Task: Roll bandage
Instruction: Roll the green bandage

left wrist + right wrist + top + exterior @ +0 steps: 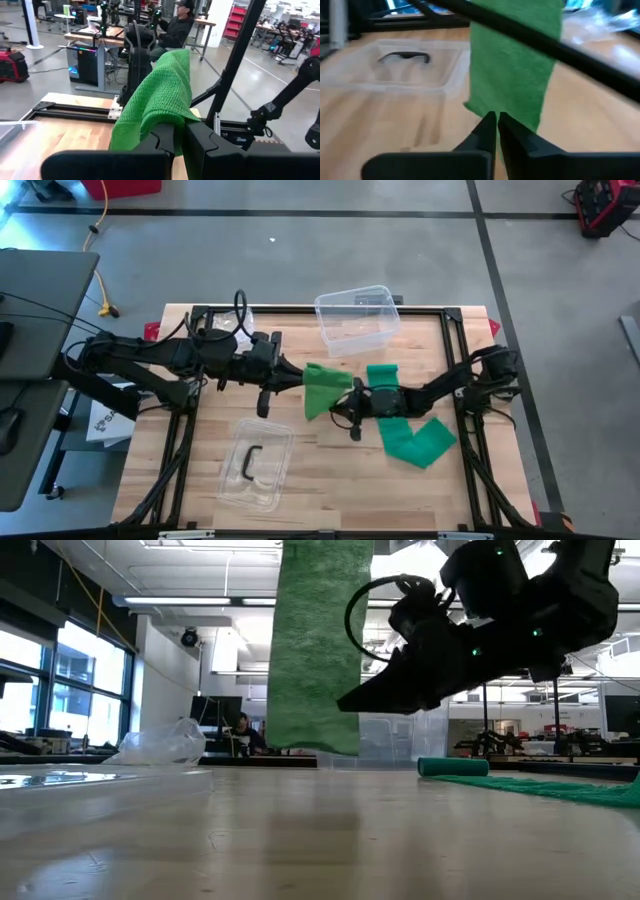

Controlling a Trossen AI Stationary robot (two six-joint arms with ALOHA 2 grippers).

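Left pincer clamps the bandage, hanging upright; right pincer, closed, is near its lower edge.

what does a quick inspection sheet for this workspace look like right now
surface: wooden table, bare wood along its near edge
job's things: green bandage lifted off the table, hanging from the left gripper; its other end hangs free
clutter: clear tub; clear lid with a dark handle
grippers: left gripper shut on the bandage; right gripper shut at the hanging strip's lower edge, grip not clear
cables: black loop at the left arm; yellow cable on the floor
surroundings: seated person behind the table
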